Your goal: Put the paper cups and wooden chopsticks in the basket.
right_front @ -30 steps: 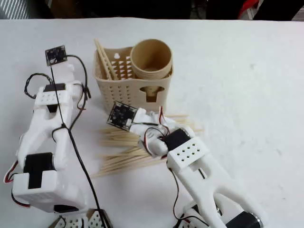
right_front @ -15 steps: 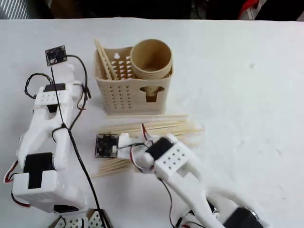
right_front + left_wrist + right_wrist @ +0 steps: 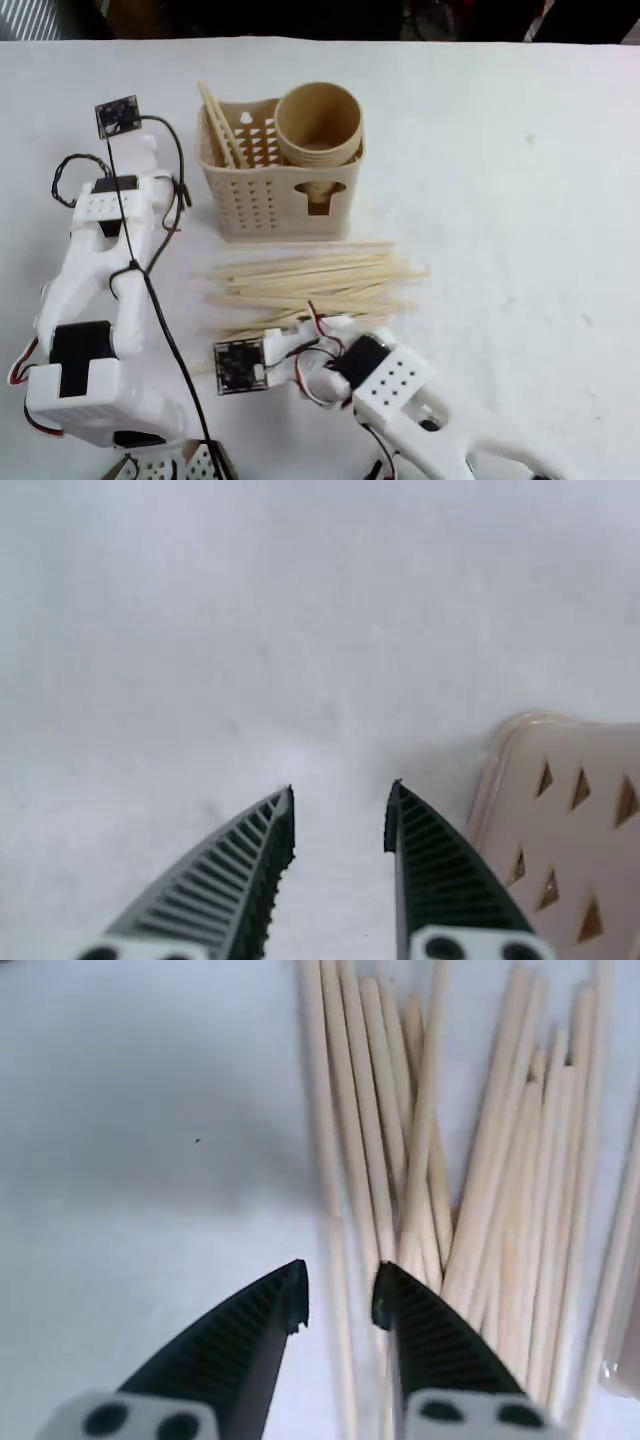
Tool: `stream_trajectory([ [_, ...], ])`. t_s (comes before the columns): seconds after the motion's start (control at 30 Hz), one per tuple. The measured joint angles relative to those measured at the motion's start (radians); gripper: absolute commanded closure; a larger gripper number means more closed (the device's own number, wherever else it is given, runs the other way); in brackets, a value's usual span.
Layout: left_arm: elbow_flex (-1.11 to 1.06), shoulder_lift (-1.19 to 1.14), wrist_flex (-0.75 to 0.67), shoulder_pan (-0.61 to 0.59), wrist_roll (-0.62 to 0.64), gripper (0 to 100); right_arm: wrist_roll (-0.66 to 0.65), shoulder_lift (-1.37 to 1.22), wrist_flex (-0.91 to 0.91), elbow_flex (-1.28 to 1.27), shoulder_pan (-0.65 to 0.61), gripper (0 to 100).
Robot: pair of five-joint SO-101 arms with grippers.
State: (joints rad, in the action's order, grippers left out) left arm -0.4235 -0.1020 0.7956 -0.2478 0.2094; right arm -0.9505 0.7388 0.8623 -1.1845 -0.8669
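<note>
A beige perforated basket stands at the back centre of the table. Stacked paper cups sit in it, and a few wooden chopsticks lean in its left corner. A loose pile of chopsticks lies flat in front of the basket. My right gripper is open low over the pile's near edge, with one chopstick running into the gap between its fingers. My left gripper is open over bare table, empty, beside a corner of the basket.
The left arm stretches along the table's left side, its cable trailing toward the front edge. The right arm comes in from the front right. White table lies open to the right of the basket and pile.
My right arm has drawn back from the basket's front toward the table's near edge, uncovering the chopstick pile. The left arm has not moved.
</note>
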Motion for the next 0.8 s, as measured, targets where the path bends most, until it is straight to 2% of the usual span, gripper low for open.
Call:
stream_trajectory([
  [0.33, 0.0, 0.0, 0.0, 0.0, 0.0, 83, 0.0, -0.282, -0.112, 0.063, 0.074, 88.7],
  [0.57, 0.0, 0.0, 0.0, 0.0, 0.0, 83, 0.0, -0.359, -0.12, 0.117, 0.098, 96.6],
  [0.8, 0.0, 0.0, 0.0, 0.0, 0.0, 83, 0.0, -0.384, -0.12, 0.132, 0.1, 86.8],
])
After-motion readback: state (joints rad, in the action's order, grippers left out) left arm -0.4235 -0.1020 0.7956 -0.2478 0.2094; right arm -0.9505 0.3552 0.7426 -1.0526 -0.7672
